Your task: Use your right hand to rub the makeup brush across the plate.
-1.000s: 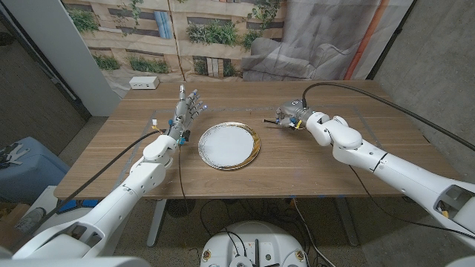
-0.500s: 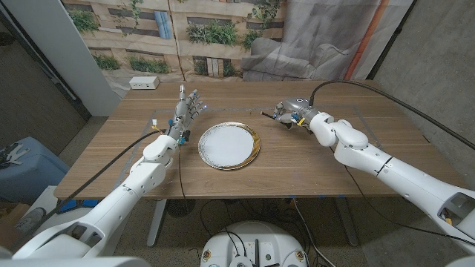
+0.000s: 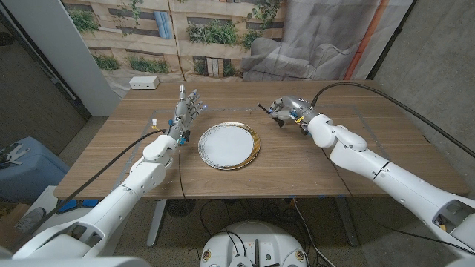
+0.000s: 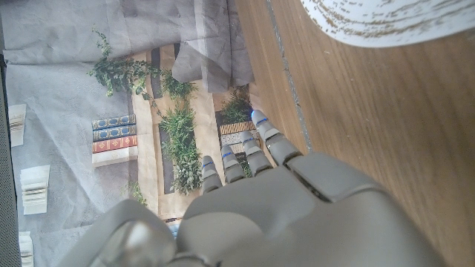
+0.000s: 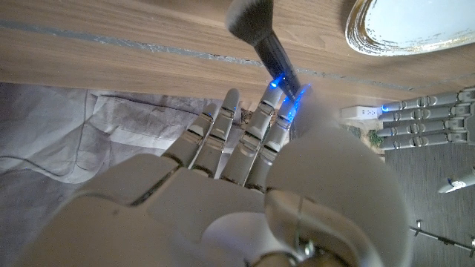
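Apparently the right hand [image 3: 286, 110] holds the makeup brush [image 5: 258, 33] beside the plate [image 3: 229, 145].

Makeup brush [image 5: 260, 37] blurred at the bristle tip, handle end swallowed behind the right hand's [image 5: 245, 193] fingers [image 5: 256, 126]. Plate [image 5: 415, 26] sliced off by the frame edge. Left hand's [image 4: 282, 200] palm side hidden, only its back on show.

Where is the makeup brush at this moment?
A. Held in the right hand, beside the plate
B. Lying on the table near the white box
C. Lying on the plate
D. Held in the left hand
A: the right hand holds the makeup brush above the table, off to the side of the plate.
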